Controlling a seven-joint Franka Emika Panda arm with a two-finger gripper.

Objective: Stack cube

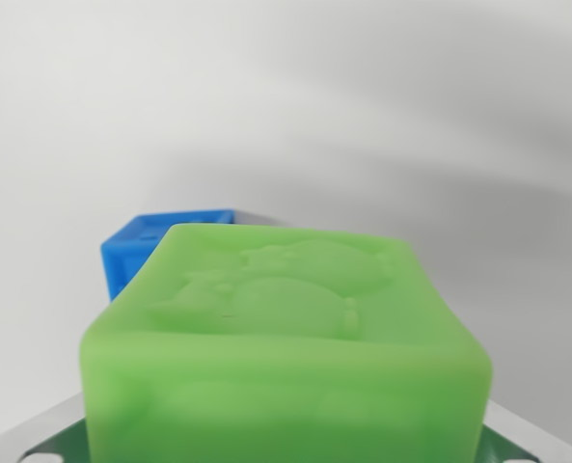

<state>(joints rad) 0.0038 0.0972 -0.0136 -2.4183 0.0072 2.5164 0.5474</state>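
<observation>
— Filling the lower middle of the wrist view: a green cube (286,357), close under the camera, embossed relief on its top face, edges rounded, surface matte and faintly translucent, rubbery or soft-plastic by the look.

— And the second block?

— Blue cube (160,249), behind the green one toward the wrist view's left, mostly hidden; only a top corner and part of a side show. Recessed panel on its top. Touching or merely just behind, cannot tell.

— Claw?

— Fingertips visible. Pale metal and dark green parts sit at the bottom corners, either side of the green cube. Whether the jaws are closed on it, cannot tell.

— Step in hand?

— Judgement only: green cube looks carried or about to be, with blue as the base. Next move calls for centring green squarely over blue, faces level, before lowering. Background is plain white surface (363,116), soft shadows.
</observation>
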